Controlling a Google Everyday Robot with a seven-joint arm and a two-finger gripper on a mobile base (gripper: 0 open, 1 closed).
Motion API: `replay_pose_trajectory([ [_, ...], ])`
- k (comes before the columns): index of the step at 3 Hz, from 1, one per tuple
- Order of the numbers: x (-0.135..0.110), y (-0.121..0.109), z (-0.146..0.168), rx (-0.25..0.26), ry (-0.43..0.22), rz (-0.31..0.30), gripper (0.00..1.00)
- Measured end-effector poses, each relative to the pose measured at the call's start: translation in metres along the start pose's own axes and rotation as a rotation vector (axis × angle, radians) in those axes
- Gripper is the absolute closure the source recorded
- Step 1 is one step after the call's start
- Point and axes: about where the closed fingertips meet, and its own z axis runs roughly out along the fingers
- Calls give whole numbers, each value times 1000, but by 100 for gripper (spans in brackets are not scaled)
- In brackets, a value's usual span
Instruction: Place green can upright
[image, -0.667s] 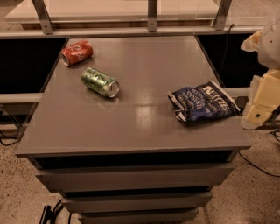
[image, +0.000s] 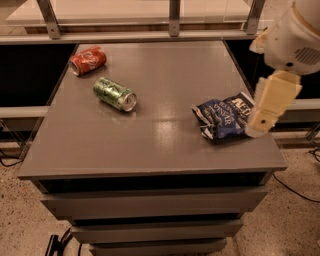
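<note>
The green can (image: 114, 93) lies on its side on the left part of the grey table top (image: 160, 145), its silver end with the pull tab facing front right. My gripper (image: 261, 124) hangs from the cream arm at the right edge of the table. It points down just over the right end of a blue chip bag, far to the right of the green can and apart from it. It holds nothing that I can see.
A red soda can (image: 88, 60) lies on its side at the back left corner, behind the green can. A crumpled blue chip bag (image: 222, 117) lies at the right. A metal railing (image: 174, 15) and a shelf run behind the table. Drawers sit below the top.
My arm has moved left, from beside the table's right edge to over the chip bag's right end. The cans and the bag have not moved.
</note>
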Motion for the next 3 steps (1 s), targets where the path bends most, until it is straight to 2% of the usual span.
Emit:
replay_pose_trajectory([
  [1, -56, -4, 23, -27, -38, -29, 0],
  [2, -102, -5, 43, -53, -72, -40, 0],
  [3, -137, -4, 56, -74, -112, -44, 0],
])
